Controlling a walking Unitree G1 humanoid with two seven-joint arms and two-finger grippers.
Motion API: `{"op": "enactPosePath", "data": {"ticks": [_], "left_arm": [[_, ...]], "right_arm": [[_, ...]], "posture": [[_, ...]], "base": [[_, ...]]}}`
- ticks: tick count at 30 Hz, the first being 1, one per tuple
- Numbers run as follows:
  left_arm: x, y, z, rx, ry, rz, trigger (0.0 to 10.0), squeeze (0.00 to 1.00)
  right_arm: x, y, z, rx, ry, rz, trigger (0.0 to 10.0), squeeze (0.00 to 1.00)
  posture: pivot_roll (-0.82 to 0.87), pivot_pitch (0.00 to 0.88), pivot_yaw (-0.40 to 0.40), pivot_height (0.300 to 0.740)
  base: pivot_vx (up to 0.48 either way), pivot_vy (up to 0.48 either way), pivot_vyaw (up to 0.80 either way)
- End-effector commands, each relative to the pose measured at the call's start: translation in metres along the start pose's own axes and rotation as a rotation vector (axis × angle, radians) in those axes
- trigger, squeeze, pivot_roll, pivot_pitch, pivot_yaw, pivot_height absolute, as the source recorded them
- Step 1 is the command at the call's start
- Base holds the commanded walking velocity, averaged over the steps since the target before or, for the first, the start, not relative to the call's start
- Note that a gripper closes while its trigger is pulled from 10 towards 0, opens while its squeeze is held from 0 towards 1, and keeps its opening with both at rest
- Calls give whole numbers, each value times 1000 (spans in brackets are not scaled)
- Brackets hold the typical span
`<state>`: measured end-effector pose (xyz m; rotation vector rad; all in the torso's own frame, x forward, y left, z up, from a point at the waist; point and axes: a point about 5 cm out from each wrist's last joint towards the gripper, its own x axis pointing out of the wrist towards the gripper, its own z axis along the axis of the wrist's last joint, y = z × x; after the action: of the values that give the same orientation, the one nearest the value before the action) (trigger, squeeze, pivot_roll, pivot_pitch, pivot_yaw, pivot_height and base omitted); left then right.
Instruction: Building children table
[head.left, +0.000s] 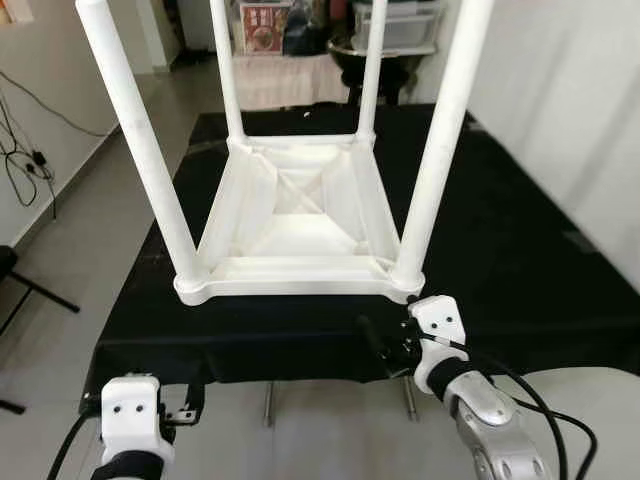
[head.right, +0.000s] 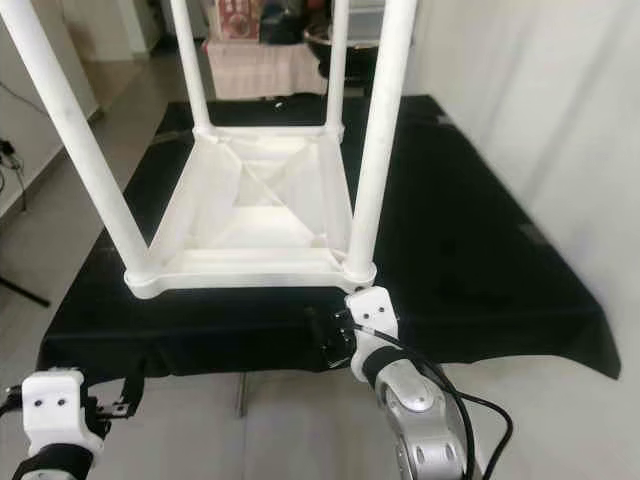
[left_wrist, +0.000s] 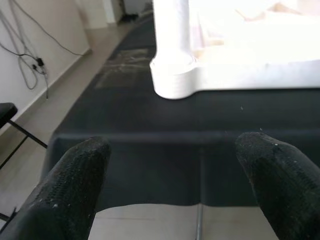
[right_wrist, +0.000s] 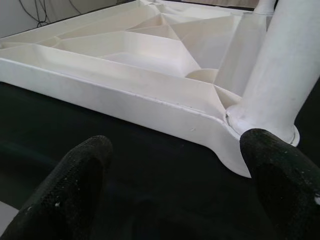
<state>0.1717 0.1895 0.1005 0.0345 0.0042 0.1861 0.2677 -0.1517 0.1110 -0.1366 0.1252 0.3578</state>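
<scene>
1. We see the white children table (head.left: 300, 225) lying upside down on the black-covered worktop (head.left: 500, 250), its top flat on the cloth. We judge it lies so because the sockets then face up and the legs go in from above.
2. All four legs (head.left: 140, 140) stand upright in the corner sockets, so the long axis of each leg points up, only a little tilted.
3. Our right gripper (right_wrist: 175, 190) is at the near edge, just beside the near right leg (head.right: 375, 150), with its fingers spread and pinching nothing.
4. Our left gripper (left_wrist: 170, 185) waits low before the worktop edge, also spread, facing the near left corner (left_wrist: 172, 82).
</scene>
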Motion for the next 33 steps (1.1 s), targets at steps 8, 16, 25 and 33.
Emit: {"op": "enactPosePath", "data": {"ticks": [8, 16, 25, 33], "left_arm": [[10, 3, 4, 36, -41, 38, 10000, 0], [11, 1, 5, 52, -48, 17, 10000, 0], [27, -1, 18, 81, -114, 2, 10000, 0], [42, -6, 31, 89, -166, -17, 10000, 0]], "right_arm": [[3, -3, -3, 30, 5, 10, 10000, 0], [6, -3, -2, 34, -2, 14, 10000, 0], [8, -1, 2, -2, -31, 49, 10000, 0], [12, 5, 16, -47, -104, 114, 10000, 0]], "posture": [[3, 37, -12, 740], [-3, 40, -7, 740], [-11, 33, -7, 740], [-18, 20, -9, 740]], "base": [[0, 0, 0], [0, 0, 0], [0, 0, 0], [0, 0, 0]]}}
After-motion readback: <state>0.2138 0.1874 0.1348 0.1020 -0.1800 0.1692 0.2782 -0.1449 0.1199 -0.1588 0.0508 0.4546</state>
